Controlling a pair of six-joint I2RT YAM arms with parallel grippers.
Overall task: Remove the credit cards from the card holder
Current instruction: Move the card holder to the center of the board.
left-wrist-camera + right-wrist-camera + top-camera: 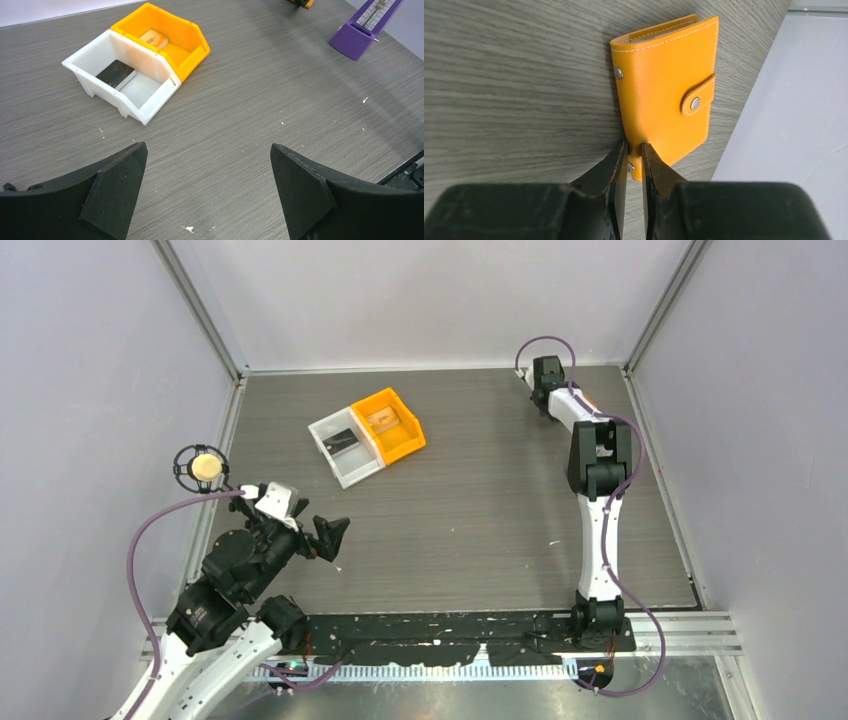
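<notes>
Pinching the card holder by its near edge, well right of the orange bin, the right gripper needs a firm clamp while the left gripper, jaws apart, stays far from the strap.

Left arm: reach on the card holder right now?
Probably not. The card holder lies by the far right wall, pinched by the right gripper; the open left gripper sits at the near left.
</notes>
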